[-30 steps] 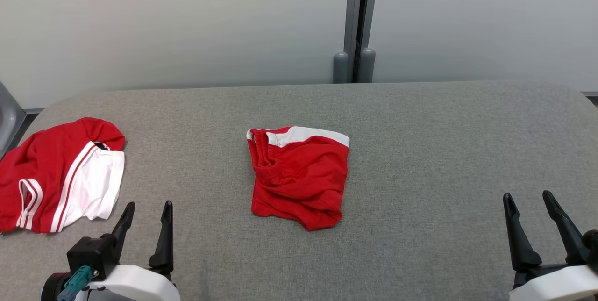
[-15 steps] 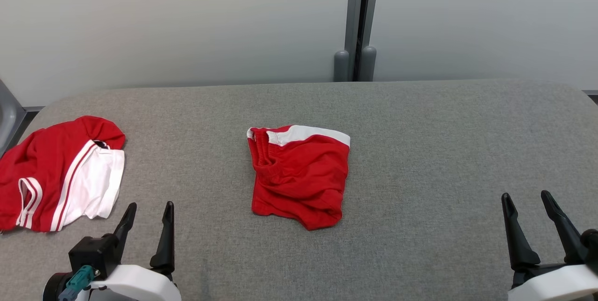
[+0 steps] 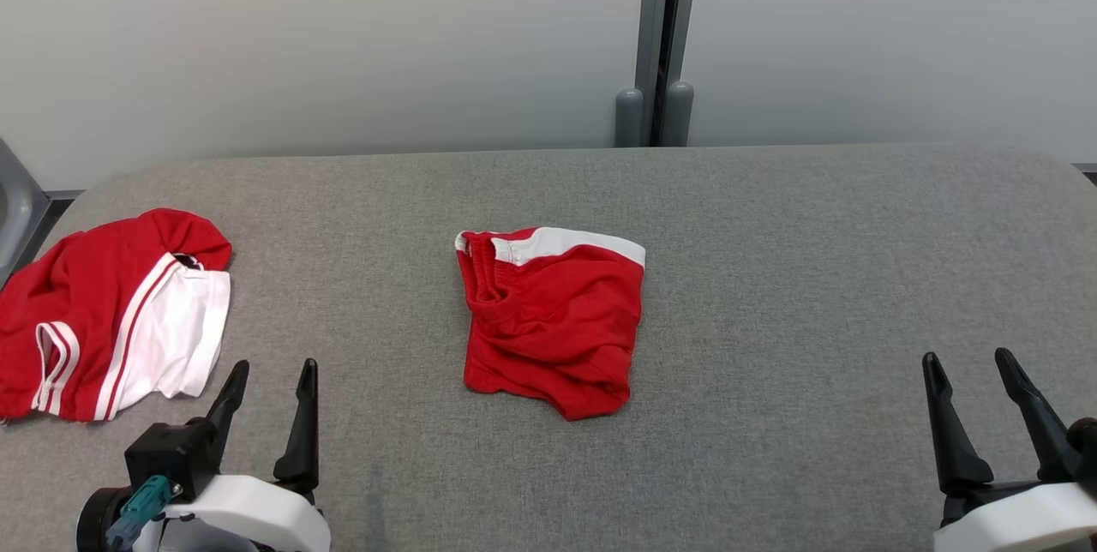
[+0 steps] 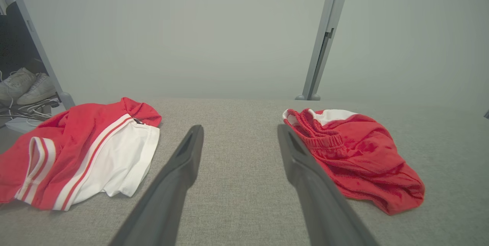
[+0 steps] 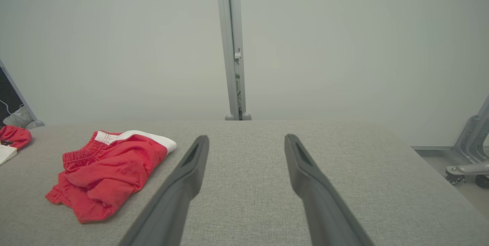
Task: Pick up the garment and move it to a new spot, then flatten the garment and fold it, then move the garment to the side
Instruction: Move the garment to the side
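Matt cloth garment (image 3: 553, 329) on rough, seemingly felt-covered table (image 3: 814, 278).

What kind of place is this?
Likely a robot lab or test room: grey fabric-covered table, plain pale partition panels joined by a grey metal post, and a grey wheeled metal frame on the floor.

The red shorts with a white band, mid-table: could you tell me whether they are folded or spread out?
Folded, loosely: the red white-banded shorts form a compact doubled bundle, layers overlapping, near hem rumpled.
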Controlling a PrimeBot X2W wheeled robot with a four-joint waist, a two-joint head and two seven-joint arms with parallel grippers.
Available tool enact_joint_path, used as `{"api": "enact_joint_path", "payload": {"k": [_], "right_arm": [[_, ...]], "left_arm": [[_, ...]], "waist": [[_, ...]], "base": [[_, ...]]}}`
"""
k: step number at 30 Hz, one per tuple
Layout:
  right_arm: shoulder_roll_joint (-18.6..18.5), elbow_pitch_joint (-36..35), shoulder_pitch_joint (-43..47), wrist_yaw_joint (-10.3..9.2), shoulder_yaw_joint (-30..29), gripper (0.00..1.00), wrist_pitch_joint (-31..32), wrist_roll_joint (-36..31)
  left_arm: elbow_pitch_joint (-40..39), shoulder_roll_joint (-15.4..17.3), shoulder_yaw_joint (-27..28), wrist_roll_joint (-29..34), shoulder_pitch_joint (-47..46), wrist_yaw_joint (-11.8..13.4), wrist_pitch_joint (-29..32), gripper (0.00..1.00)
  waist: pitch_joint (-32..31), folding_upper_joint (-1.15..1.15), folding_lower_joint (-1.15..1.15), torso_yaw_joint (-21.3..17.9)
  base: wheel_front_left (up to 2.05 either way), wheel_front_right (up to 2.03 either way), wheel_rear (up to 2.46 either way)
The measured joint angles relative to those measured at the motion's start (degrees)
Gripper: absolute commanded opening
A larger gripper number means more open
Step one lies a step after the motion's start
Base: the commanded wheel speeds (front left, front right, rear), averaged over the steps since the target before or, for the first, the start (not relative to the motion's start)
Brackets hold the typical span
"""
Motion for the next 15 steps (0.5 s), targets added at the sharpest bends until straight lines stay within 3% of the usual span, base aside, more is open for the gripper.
{"api": "enact_joint_path", "payload": {"k": [8,15], "right_arm": [[-0.8,0.7,-2.8,0.0,-1.2,1.0,0.2,0.6],[-3.5,5.5,-8.1,0.0,-0.9,1.0,0.1,2.3]], "left_arm": [[-0.5,-0.5,-0.2,0.0,-2.7,-0.2,-0.9,1.0],[-0.6,-2.0,-0.7,0.1,-5.9,-0.5,-2.4,1.0]], "waist": [[1.7,0.0,0.0,1.9],[4.7,0.0,0.0,6.6]], "base": [[0.0,0.0,0.0],[0.0,0.0,0.0]]}}
